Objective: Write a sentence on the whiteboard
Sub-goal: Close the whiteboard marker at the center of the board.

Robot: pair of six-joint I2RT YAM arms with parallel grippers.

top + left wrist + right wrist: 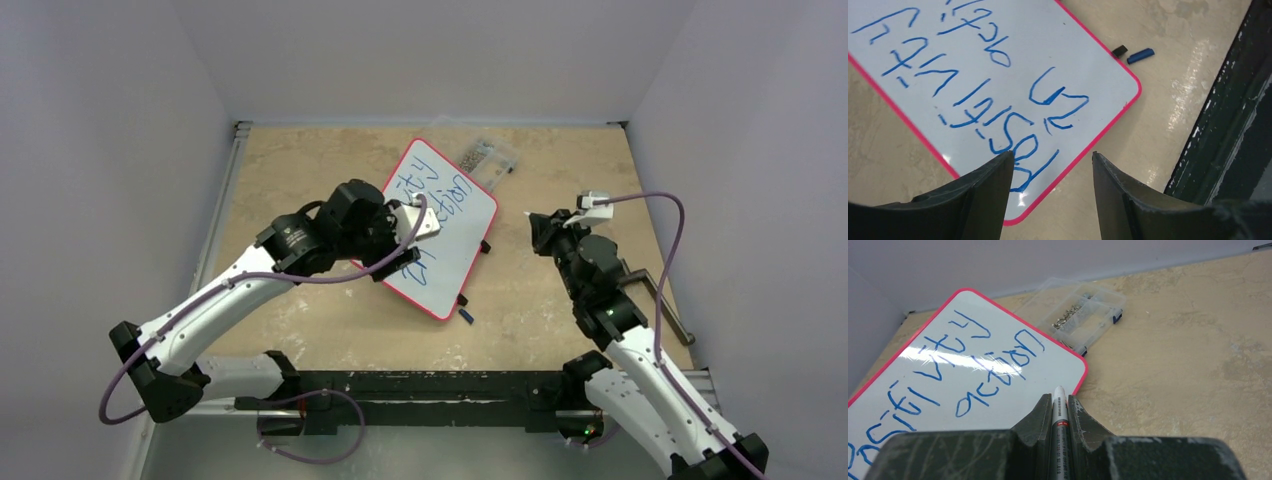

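Whiteboard (450,225) flat on table (300,180), skewed, blue words on it. Left gripper (1050,160) over its near edge, fingers wide, empty. Right gripper (1058,412) pinches marker (1059,392), beside board. Writing step, perhaps finished; next left gripper goes to blue cap by board.
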